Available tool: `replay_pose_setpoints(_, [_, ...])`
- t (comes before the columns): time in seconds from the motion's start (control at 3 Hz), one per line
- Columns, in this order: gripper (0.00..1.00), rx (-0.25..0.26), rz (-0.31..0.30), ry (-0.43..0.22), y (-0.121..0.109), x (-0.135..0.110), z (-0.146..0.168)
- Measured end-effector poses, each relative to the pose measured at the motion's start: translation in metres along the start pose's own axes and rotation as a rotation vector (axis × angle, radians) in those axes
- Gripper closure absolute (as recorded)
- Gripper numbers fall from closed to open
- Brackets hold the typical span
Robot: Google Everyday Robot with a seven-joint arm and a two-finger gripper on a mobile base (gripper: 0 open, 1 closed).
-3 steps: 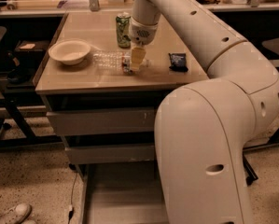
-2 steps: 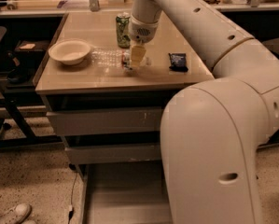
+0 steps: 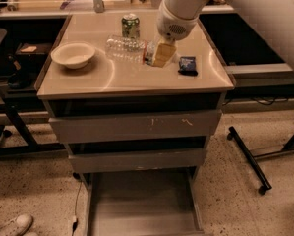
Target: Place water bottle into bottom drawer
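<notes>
Counting on and above the tabletop (image 3: 136, 80): one water bottle (image 3: 126, 48), one green can (image 3: 131, 25), one pale bowl (image 3: 73, 55), one small dark packet (image 3: 188, 65). Water bottle is held on its side in the air above the middle of the top, just in front of the can, with its red-banded end towards the right. One gripper (image 3: 162, 54), hanging from the white arm (image 3: 183, 9), sits down over that right end of the bottle; it is pinching the bottle. Bowl rests well to the left, close to the left edge; packet lies just right of the gripper, near the right edge. Front strip of the top is bare along its whole width. Drawers, three: two upper drawers (image 3: 134, 127) pushed nearly shut, one bottom drawer (image 3: 141, 205) pulled far out towards the camera, its grey floor bare between low sides. Floor items: one white shoe (image 3: 11, 225) at the lower left, one black wheeled leg (image 3: 249, 161) at the right, both apart from the drawer
</notes>
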State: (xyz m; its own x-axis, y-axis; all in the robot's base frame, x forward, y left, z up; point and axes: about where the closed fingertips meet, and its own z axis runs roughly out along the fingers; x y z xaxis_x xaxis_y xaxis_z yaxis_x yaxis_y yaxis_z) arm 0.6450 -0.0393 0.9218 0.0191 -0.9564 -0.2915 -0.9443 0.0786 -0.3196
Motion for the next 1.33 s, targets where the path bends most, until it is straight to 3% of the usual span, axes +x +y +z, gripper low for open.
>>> replay_pose_setpoints(0.33, [1.0, -0.021, 0.009, 0.012, 0.056, 0.017, -0.01])
replay_pose_setpoints(0.67, [1.0, -0.089, 0.005, 0.06, 0.083, 0.034, 0.015])
replay_pose_setpoints(1.0, [1.0, -0.076, 0.009, 0.053, 0.084, 0.033, 0.008])
replay_pose_setpoints(1.33, [1.0, -0.083, 0.059, 0.038, 0.114, 0.037, 0.006])
